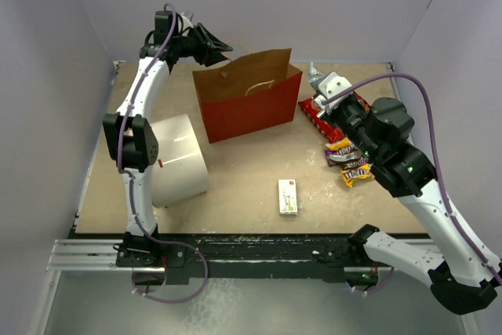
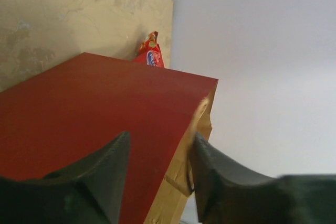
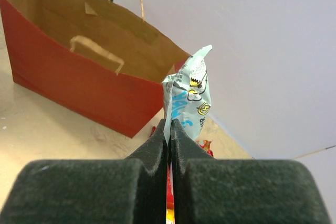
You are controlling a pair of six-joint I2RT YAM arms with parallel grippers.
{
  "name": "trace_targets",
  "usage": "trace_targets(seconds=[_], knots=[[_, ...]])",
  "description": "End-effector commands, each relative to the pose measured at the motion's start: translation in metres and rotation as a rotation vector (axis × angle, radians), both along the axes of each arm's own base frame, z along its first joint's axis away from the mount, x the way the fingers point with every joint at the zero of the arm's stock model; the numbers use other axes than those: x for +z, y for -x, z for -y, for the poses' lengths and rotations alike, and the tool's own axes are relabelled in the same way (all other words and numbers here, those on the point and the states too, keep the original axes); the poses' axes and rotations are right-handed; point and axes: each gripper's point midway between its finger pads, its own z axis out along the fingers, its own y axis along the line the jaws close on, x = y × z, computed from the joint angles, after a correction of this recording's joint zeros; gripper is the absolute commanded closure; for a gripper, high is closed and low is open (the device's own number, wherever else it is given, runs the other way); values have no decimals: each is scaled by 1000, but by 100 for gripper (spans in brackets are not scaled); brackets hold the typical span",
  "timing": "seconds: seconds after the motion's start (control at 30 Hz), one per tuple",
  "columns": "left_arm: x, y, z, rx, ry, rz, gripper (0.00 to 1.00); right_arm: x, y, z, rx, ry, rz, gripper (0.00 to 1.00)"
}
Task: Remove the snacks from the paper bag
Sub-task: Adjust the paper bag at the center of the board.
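Observation:
The paper bag (image 1: 247, 107) stands upright in the middle of the table, red outside and brown inside. My left gripper (image 1: 222, 49) is open at its back left corner; in the left wrist view (image 2: 159, 145) the bag's red wall (image 2: 94, 108) and kraft edge lie between the spread fingers. My right gripper (image 1: 325, 88) is shut on a pale blue wrapper (image 3: 190, 95) and holds it right of the bag, above the red cookie bag (image 1: 323, 121). Brown (image 1: 343, 152) and yellow (image 1: 357, 172) candy packs lie beside my right arm.
A big white cylinder (image 1: 179, 158) lies left of the bag, against my left arm. A small white-and-green box (image 1: 288, 196) lies near the front middle. Walls close the table at the back and both sides.

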Motion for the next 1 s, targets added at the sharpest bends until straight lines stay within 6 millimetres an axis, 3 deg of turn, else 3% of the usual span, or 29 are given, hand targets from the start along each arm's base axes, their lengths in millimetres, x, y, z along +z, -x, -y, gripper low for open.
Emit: trace_targets(seconds=[0.0,0.2,0.23,0.27,0.3,0.47,0.6,0.77,0.83,0.97], knots=[[47,6,-13,4,-42,146,41,2,0,10,-58,-40,-2,100],[67,22,-31,25,-111,201,28,-9,-15,21,-193,-111,-66,100],[71,25,-35,30,-121,211,23,-12,-20,24,-237,-142,-87,100],[75,28,-39,36,-130,220,4,-16,-24,28,-287,-176,-111,100],[80,30,-44,43,-137,231,0,-22,-29,33,-345,-210,-139,100],[103,45,-65,72,-164,290,1,-78,-49,55,-577,-354,-348,100],[121,61,-77,86,-193,329,1,-135,-65,98,-741,-462,-562,100],[136,85,-82,68,-237,382,1,-193,-63,156,-994,-383,-681,100],[139,94,-81,52,-244,409,1,-209,-63,186,-1104,-366,-695,100],[144,114,-72,-11,-215,453,1,-232,-71,224,-1241,-300,-725,100]])
